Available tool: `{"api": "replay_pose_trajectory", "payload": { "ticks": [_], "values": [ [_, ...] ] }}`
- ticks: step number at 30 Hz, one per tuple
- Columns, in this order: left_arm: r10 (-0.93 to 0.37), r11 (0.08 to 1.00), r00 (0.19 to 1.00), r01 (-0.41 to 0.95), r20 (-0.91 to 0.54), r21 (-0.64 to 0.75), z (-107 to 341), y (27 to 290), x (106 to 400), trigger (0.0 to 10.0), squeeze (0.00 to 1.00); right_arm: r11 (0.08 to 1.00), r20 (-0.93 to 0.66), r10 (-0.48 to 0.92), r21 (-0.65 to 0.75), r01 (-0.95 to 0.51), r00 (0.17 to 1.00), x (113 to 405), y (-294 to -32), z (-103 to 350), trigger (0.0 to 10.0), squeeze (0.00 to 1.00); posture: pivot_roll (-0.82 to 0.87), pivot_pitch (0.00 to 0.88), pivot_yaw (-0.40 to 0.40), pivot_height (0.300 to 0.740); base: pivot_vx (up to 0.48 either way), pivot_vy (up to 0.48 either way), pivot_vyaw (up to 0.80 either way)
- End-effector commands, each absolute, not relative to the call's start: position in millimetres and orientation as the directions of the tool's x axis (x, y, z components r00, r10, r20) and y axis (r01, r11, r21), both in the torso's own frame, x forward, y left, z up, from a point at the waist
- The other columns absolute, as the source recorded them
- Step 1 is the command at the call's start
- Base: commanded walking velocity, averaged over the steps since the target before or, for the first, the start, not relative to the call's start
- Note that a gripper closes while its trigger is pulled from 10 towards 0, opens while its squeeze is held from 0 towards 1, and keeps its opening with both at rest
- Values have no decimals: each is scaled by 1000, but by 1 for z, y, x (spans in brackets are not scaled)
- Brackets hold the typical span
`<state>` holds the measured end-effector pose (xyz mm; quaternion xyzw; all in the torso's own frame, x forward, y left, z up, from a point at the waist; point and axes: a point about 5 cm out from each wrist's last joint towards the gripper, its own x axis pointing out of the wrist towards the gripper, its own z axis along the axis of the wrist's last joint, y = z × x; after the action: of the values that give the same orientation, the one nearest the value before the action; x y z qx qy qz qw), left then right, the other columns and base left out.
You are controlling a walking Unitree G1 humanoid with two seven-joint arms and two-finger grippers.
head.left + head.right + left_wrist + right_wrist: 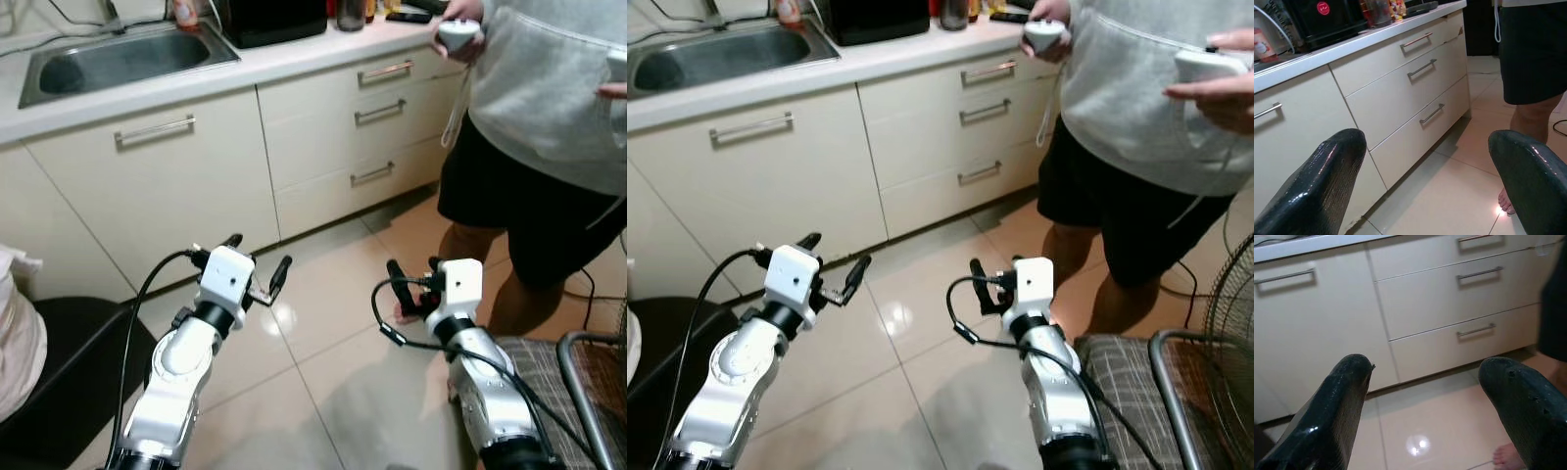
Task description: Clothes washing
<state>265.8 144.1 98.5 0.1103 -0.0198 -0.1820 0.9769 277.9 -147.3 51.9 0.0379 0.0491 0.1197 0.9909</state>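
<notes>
In the left eye view, the left claw (257,257) is raised above the tiled floor (323,372), its 2 black fingers spread with nothing between them. The right claw (411,274) is held up beside it, also spread and empty. Beyond them stands a table (294,61) with cream drawers (372,113) and a steel sink (118,59) set in it. A person (549,117) stands to the right by the drawers, a white controller (458,33) in one hand. At the far left edge a pale cloth (15,333), possibly clothing, lies against a dark seat (78,362).

In the right eye view, a plaid cushion (1127,382) sits at the lower right.

The left wrist view looks between parted fingers (1317,186) at the drawers.

The right wrist view shows the same spread fingers (1337,411) over the glossy floor.
</notes>
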Motion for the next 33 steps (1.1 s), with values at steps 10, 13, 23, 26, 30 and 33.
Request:
{"api": "replay_pose_trajectory", "payload": {
  "ticks": [10, 13, 23, 26, 30, 33],
  "values": [
    [-354, 913, 935, 346, -5, 215, 98, 144, 268, 10000, 0, 969, -80, 238, 82, -232, 968, 282, -149, 56, 10000, 0, -116, 0, 49, 740, 0, 0, 0],
    [-355, 913, 935, 347, -4, 216, 98, 143, 269, 10000, 0, 969, -80, 238, 82, -231, 968, 282, -149, 56, 10000, 0, -115, 0, 49, 740, 0, 0, 0],
    [-361, 907, 932, 353, -8, 231, 98, 144, 269, 10000, 0, 969, -82, 240, 82, -233, 967, 283, -148, 56, 10000, 0, -113, 0, 53, 740, 0, 0, 0],
    [-365, 905, 931, 357, -11, 232, 97, 144, 269, 10000, 0, 969, -83, 241, 81, -235, 967, 283, -147, 55, 10000, 0, -115, 0, 54, 740, 0, 0, 0],
    [-369, 901, 929, 361, -14, 242, 97, 144, 270, 10000, 0, 968, -84, 244, 79, -237, 966, 282, -147, 55, 10000, 0, -118, 0, 53, 740, 0, 0, 0],
    [-373, 895, 928, 364, -16, 256, 98, 143, 270, 10000, 0, 968, -85, 246, 77, -240, 965, 281, -147, 55, 10000, 0, -119, 0, 53, 740, 0, 0, 0]
  ]
}}
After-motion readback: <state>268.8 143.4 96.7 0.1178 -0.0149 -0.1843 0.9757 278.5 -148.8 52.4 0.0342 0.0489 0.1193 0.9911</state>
